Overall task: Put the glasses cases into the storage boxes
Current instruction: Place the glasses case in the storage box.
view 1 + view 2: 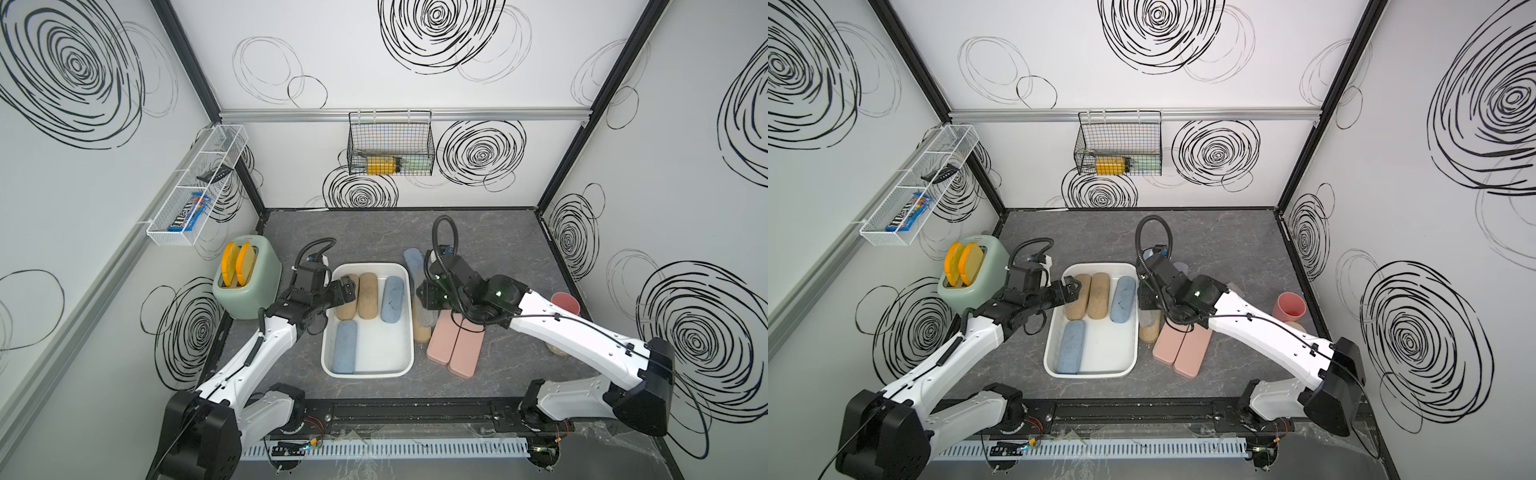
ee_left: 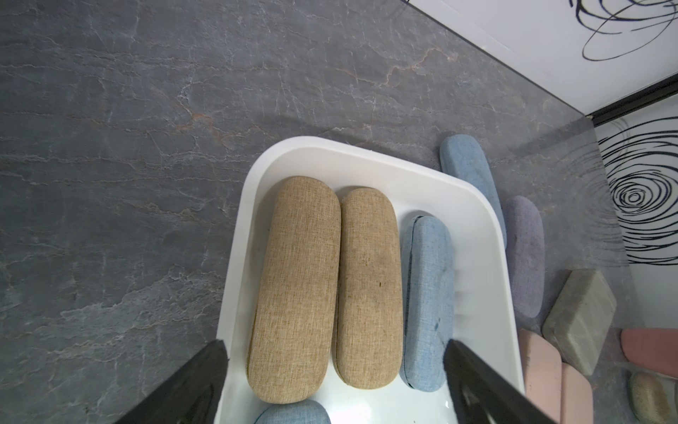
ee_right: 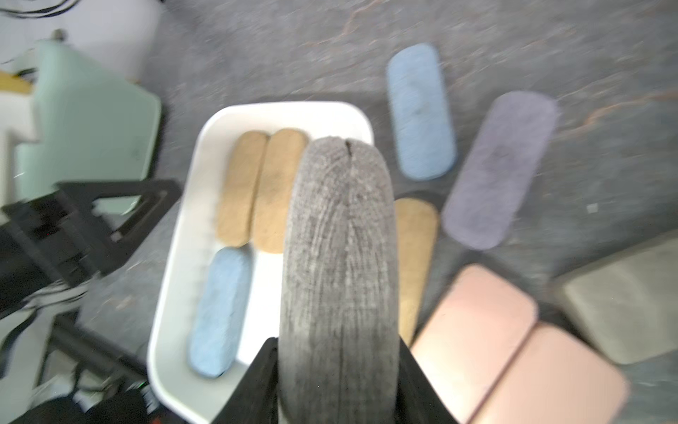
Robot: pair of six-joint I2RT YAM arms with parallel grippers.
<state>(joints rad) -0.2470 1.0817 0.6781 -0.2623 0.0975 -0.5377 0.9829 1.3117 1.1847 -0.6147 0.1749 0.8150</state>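
Note:
The white storage box (image 1: 368, 374) (image 3: 176, 257) sits mid-table and holds two tan glasses cases (image 1: 368, 295) (image 2: 367, 286) and two blue ones (image 1: 392, 299) (image 1: 344, 347). My left gripper (image 2: 335, 345) (image 1: 347, 286) hangs open over the box's far left end, above the tan pair and holding nothing. My right gripper (image 3: 337, 343) is shut on a grey case (image 3: 337, 238), held lengthwise just above the box's right rim. On the table to the right lie a blue case (image 3: 420, 110), a lilac one (image 3: 499, 169), a tan one (image 3: 414, 249), two flat pink ones (image 1: 455, 345) and a grey-beige one (image 2: 579, 319).
A mint-green toaster (image 1: 249, 286) stands just left of the left arm. A pink cup (image 1: 565, 305) is near the right wall behind the right arm. Wire baskets (image 1: 390, 143) hang on the back and left walls.

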